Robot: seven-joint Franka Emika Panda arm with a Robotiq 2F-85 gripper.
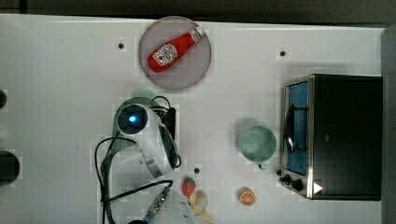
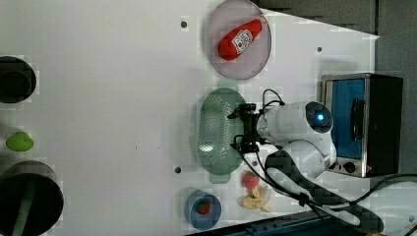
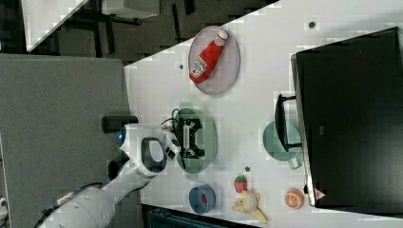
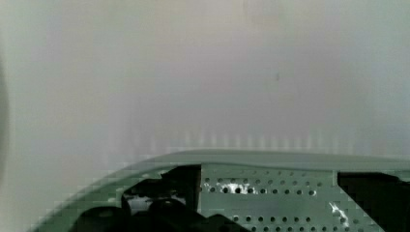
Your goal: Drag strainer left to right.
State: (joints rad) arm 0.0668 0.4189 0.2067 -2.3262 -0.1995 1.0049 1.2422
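— Looking at the strainer (image 2: 212,132): what is it like?
— Pale mint plastic, oblong with rounded ends, its inside dotted with small holes. In the left view it lies on the white table (image 2: 108,98), left of the toaster oven (image 2: 364,123) and just below the grey plate (image 2: 239,40) holding a red ketchup bottle (image 2: 241,38).
— And the gripper (image 3: 190,138)?
— Down over the strainer; in the right view its black fingers stand spread, one toward each rounded end. Whether they touch the plastic, I cannot tell.
— The surface?
— Smooth, matte white; beyond its edge in the right view, a dark floor.
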